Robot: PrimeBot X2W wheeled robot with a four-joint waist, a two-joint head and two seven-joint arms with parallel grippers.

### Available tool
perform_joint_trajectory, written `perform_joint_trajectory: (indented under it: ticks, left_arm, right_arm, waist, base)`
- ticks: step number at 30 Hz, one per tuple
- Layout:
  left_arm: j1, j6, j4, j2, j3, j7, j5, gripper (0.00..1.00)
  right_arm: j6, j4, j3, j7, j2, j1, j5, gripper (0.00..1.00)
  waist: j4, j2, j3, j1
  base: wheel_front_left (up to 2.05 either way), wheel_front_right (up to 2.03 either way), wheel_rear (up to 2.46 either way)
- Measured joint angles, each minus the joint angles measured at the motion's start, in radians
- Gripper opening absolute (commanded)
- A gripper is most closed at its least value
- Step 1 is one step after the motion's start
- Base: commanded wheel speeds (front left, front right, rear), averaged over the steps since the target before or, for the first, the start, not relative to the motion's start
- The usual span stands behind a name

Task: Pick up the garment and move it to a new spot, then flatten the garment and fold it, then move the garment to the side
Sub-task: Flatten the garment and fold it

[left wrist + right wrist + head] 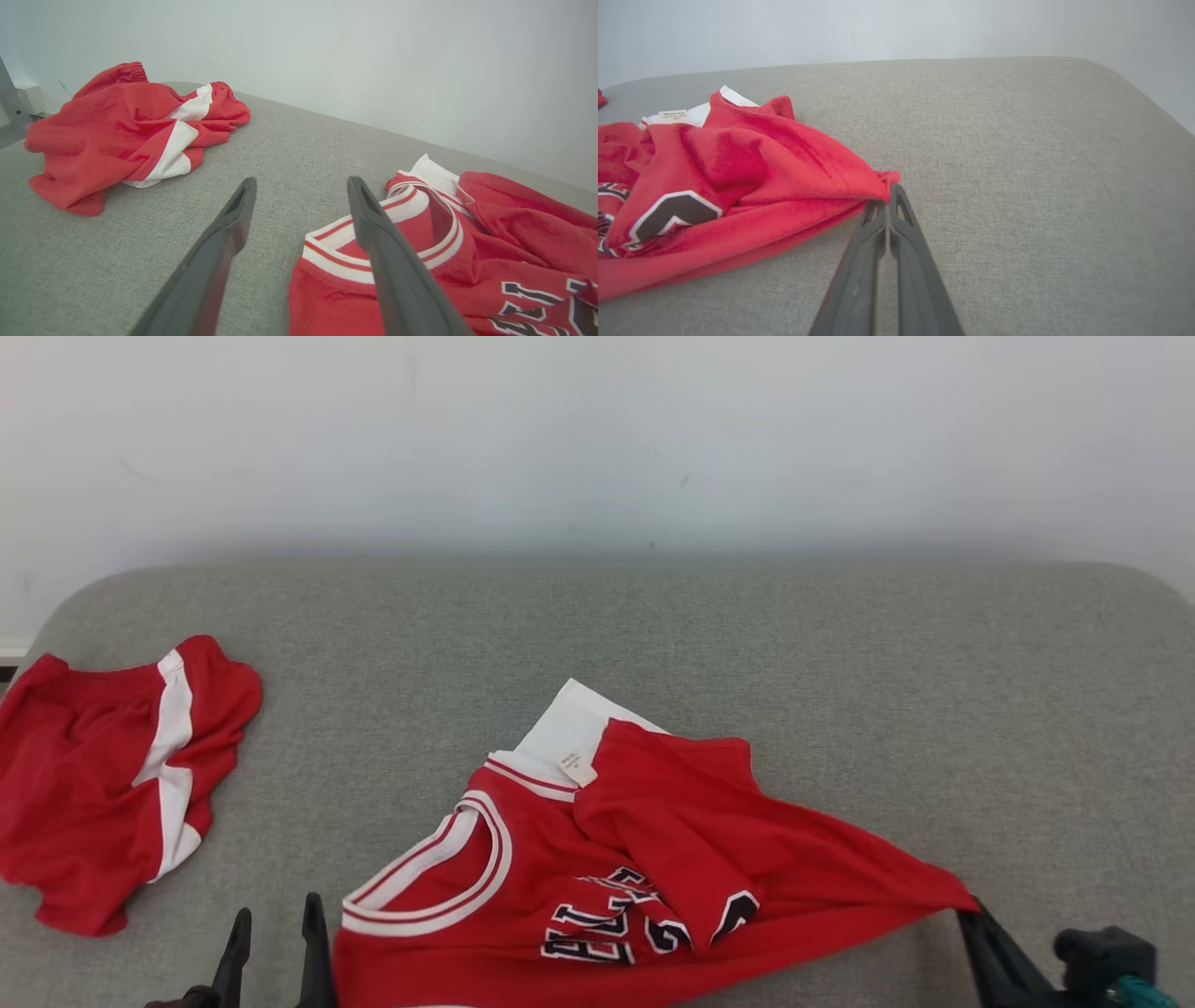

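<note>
The garment is a red jersey with white-trimmed neck and dark lettering, lying crumpled at the front middle of the grey surface. Its right corner is drawn out to a point. My right gripper is shut on that corner; in the right wrist view the two fingers press together on the red cloth tip of the garment. My left gripper stands open at the lower left, just left of the jersey's neck hole. In the left wrist view its fingertips are spread over bare fabric, with the garment's collar beside the right finger.
A pair of red shorts with a white side stripe lies bunched at the left edge of the grey padded surface, also seen as shorts in the left wrist view. A pale wall stands behind.
</note>
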Motion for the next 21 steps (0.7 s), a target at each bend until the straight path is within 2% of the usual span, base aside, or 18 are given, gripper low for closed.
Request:
perform_joint_trajectory:
  ticks: [5, 11, 12, 13, 16, 21]
  left_arm:
    - [0.0, 0.008, -0.011, 0.0, -0.011, 0.0, -0.006, 1.0]
    - [0.0, 0.013, -0.01, 0.0, -0.027, 0.0, -0.007, 1.0]
    - [0.0, 0.013, -0.009, 0.0, -0.03, 0.0, -0.007, 1.0]
    - [0.001, 0.014, -0.009, 0.0, -0.031, 0.0, -0.007, 1.0]
    - [0.006, 0.019, -0.012, 0.0, -0.027, 0.0, -0.007, 1.0]
    - [0.026, 0.021, -0.019, 0.0, -0.018, 0.0, -0.006, 1.0]
  right_arm:
    - [0.0, -0.143, -0.053, 0.141, 0.001, 0.08, 0.026, 0.0]
    - [0.0, -0.13, -0.031, 0.21, 0.016, 0.096, 0.06, 0.0]
    - [0.0, -0.116, -0.032, 0.221, 0.013, 0.096, 0.049, 0.62]
    - [0.0, -0.105, -0.035, 0.225, 0.014, 0.096, 0.039, 1.0]
    - [0.0, -0.106, -0.046, 0.198, 0.018, 0.092, 0.023, 1.0]
    - [0.0, -0.137, -0.069, 0.09, 0.034, 0.055, 0.002, 1.0]
  waist:
    - [-0.012, 0.0, 0.001, 0.0]
    - [-0.001, -0.0001, 0.0, 0.0]
    - [0.003, 0.0, -0.001, 0.0]
    - [0.008, 0.0, -0.002, 0.0]
    - [0.019, 0.0, -0.009, 0.0]
    - [0.024, 0.0, -0.022, 0.0]
  base:
    - [0.0, 0.0, 0.0]
    - [0.0, 0.0, 0.0]
    - [0.0, 0.0, 0.0]
    - [0.0, 0.0, 0.0]
    - [0.0, 0.0, 0.0]
    - [0.0, 0.0, 0.0]
